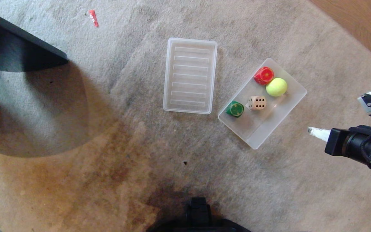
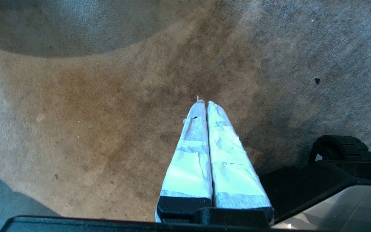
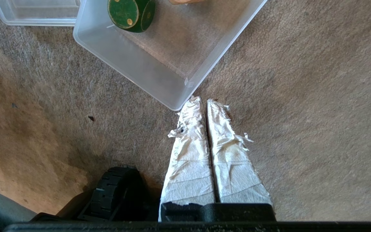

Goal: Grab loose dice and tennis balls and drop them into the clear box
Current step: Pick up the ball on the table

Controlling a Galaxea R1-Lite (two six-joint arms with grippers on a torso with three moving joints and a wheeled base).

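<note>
Head view showed the right gripper empty, jaws closed, near the clear box. Advancing with closed jaws could shove the box across the carpet.

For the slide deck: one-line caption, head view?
Clear box holding three dice and a tennis ball; right gripper shut, empty.

Black right arm w/ white-taped fingers.
</note>
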